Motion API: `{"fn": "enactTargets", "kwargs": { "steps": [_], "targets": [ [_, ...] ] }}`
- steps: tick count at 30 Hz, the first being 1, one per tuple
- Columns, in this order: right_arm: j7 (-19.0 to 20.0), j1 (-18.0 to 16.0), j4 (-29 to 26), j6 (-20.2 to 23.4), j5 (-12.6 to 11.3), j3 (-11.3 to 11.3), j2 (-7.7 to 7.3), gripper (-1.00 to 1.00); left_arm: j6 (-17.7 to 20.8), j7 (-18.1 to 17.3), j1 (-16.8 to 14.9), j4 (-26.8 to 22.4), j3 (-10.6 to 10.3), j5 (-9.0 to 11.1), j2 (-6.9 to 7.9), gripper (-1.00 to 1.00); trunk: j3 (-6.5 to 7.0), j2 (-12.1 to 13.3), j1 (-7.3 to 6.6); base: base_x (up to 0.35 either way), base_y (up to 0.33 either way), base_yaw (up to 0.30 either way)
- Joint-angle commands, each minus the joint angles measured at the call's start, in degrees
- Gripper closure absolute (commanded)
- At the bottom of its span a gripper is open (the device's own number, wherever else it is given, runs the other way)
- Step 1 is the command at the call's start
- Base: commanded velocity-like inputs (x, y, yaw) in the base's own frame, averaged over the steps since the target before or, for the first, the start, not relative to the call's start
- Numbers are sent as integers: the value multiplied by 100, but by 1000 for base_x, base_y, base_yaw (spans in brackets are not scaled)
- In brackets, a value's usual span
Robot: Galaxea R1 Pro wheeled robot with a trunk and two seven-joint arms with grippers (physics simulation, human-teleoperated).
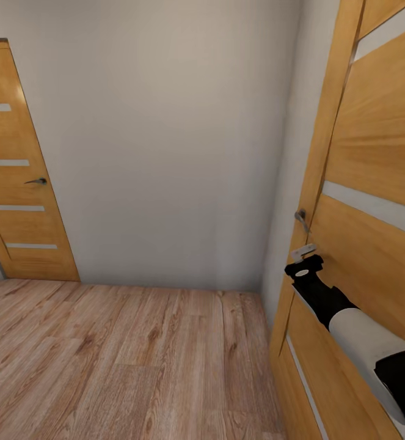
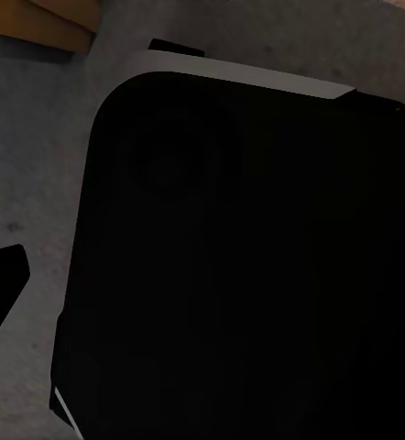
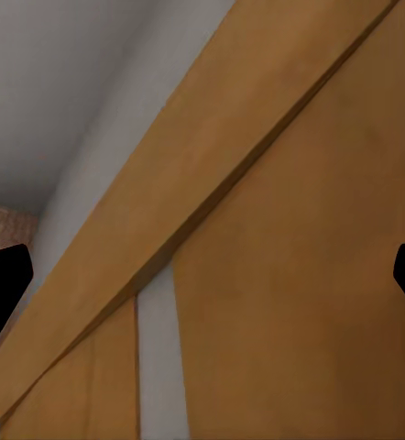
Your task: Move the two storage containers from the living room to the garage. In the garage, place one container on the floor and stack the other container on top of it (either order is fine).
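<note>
- No container is to be seen; the robot stands in a hallway with a wood-plank floor point(image 1: 123, 360) and a plain wall point(image 1: 165, 140), so I judge it is on its way and the bins lie somewhere out of frame.
- The relation that matters now: the right tool point(image 1: 304, 252) is in front of the near door's panel, lower right of the head view. The handle sits just above the tool, not between its fingertips.
- The door stands at a slant to the camera, its long side running up the right of the frame; the right arm point(image 1: 349, 318) reaches along it from the lower right corner.
- Right wrist view: two dark fingertips point(image 3: 1, 284) at the frame's far left and far right, well apart, so the right tool is spread, with only door panel point(image 3: 303, 275) between them.
- Left wrist view: one dark fingertip point(image 2: 3, 275) at mid left; most of the frame is a black body point(image 2: 248, 266) over grey ground. Whether the left tool is spread or pressed together I cannot tell.
- A second door point(image 1: 19, 183), shut, stands at the far left of the head view.
- Hidden: what lies behind either door, and which one leads to the garage.
</note>
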Motion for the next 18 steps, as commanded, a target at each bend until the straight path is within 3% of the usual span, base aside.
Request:
{"fn": "enactTargets", "kwargs": {
  "steps": [1,12,15,18],
  "targets": [
    [-43,-4,-1,79,72,-6,-91,-100,-13,-4,1,-4,3,37,-1,-100,-6,-3,0,0,0,0],
    [-41,-2,-25,138,74,-35,-29,-100,-13,-3,1,-4,3,37,-1,-100,-6,-3,0,0,0,0],
    [-36,-1,-48,157,82,-31,36,-100,-13,-3,1,-4,3,37,-1,-100,-6,-3,0,0,0,0],
    [-34,-1,-58,166,95,-27,236,-100,-13,-4,1,-4,3,37,-1,-100,-6,-3,0,0,0,0]
  ]
}}
